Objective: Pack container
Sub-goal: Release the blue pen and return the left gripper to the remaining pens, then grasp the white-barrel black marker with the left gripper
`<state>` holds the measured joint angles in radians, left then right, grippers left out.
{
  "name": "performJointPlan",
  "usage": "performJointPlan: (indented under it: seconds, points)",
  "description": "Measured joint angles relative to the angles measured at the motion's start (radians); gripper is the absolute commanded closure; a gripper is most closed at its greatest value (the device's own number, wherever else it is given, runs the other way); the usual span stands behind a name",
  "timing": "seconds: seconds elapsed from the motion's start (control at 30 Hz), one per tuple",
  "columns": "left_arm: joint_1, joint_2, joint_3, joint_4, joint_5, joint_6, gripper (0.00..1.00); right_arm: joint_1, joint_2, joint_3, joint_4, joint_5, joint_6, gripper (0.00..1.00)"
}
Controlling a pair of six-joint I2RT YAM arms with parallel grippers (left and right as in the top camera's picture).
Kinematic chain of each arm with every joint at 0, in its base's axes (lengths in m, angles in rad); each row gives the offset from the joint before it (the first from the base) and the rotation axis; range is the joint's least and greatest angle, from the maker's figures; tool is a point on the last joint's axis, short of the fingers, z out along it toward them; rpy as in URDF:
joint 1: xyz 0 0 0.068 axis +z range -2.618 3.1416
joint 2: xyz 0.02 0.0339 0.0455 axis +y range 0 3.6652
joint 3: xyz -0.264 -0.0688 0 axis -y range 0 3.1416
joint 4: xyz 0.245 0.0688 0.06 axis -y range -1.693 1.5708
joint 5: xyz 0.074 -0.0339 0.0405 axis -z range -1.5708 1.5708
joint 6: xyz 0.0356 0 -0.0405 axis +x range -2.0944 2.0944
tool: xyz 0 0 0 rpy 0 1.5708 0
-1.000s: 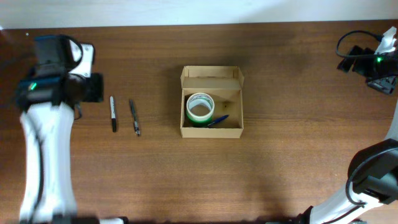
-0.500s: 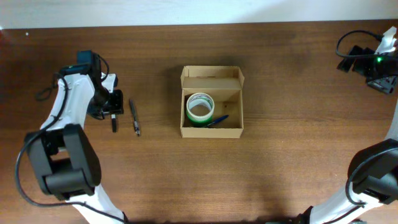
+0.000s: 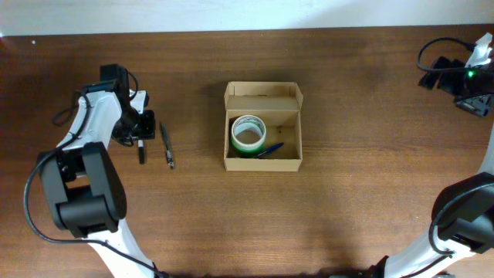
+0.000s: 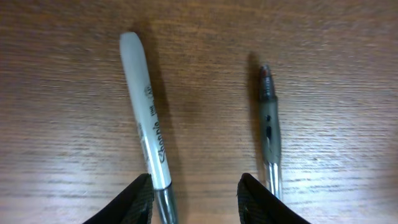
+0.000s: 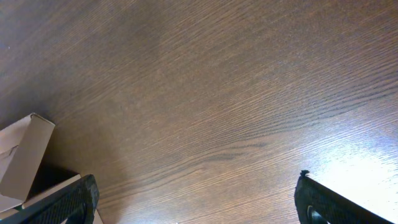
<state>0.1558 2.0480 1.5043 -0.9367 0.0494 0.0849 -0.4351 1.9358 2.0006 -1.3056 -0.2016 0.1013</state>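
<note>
The container (image 3: 262,161), a tan cardboard box with its flap lid open at the back, stands mid-table and holds a green tape roll (image 3: 248,136) and a blue pen (image 3: 270,149). A marker (image 3: 141,147) and a dark pen (image 3: 167,145) lie left of it. My left gripper (image 3: 140,127) is open low over the marker's upper end. In the left wrist view the white marker (image 4: 144,118) runs down beside the left finger, and the pen (image 4: 269,134) lies by the right finger; the jaws (image 4: 196,202) are open. My right gripper (image 5: 199,202) is open and empty at the far right.
The wooden table (image 3: 355,193) ends at a pale wall along the back edge. A corner of the container's flap (image 5: 22,158) shows in the right wrist view. The right arm's base (image 3: 463,216) rises at the right front.
My left arm swung in from the far left and dropped over the marker, then shifted slightly right. The marker, pen and container have not moved. The right arm is still.
</note>
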Motion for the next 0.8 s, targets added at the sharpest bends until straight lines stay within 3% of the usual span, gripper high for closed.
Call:
performJointPlan:
  seconds: [0.53, 0.6, 0.67, 0.7, 0.8]
  points:
    - [0.003, 0.079, 0.005, 0.034, -0.031, -0.011, 0.58, 0.000, 0.000, 0.000, 0.000, 0.000, 0.000, 0.01]
    - [0.003, 0.079, 0.005, 0.036, -0.031, -0.012, 0.67, 0.000, 0.000, 0.000, 0.000, 0.000, 0.001, 0.01]
    - [0.003, 0.079, 0.005, 0.039, -0.031, -0.014, 0.92, 0.000, 0.000, 0.000, 0.000, 0.000, 0.001, 0.01]
    - [0.003, 0.079, 0.005, 0.041, -0.031, -0.019, 0.98, 0.000, 0.000, 0.000, 0.000, 0.000, 0.000, 0.01]
    - [0.003, 0.080, 0.006, 0.040, -0.030, -0.021, 0.98, 0.000, 0.000, 0.000, 0.000, 0.000, 0.000, 0.01]
